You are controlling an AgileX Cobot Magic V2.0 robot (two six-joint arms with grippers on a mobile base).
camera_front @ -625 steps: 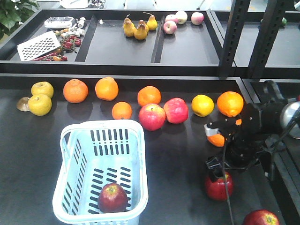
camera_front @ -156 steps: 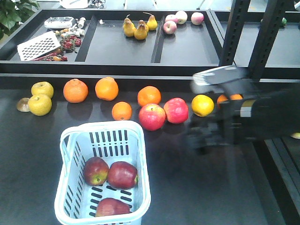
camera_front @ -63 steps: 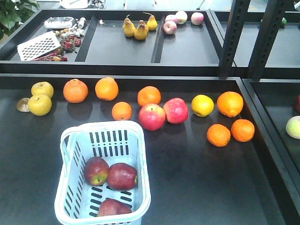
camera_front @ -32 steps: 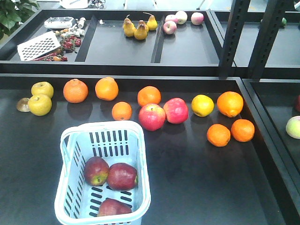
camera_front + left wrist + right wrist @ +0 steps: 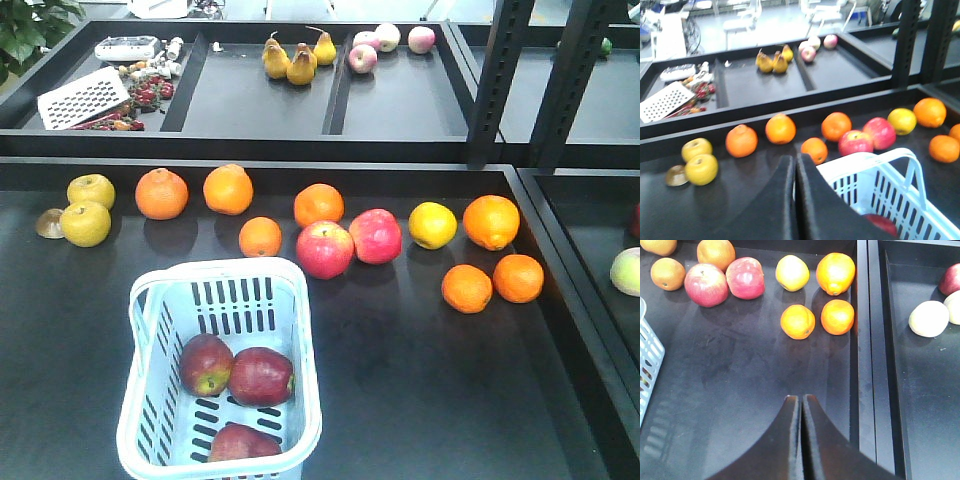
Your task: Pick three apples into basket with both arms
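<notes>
Both pincers closed, empty, three apples (image 5: 262,376) in basket (image 5: 300,330)

Each end effector (image 5: 801,405) has ribbed, tapering black fingers (image 5: 775,200).

Neither arm shows in the front view. Each wrist view shows only black fingers, pressed together with nothing between them: the left gripper (image 5: 795,165) leans slightly right, and the right gripper (image 5: 801,402) stands nearly straight.
</notes>
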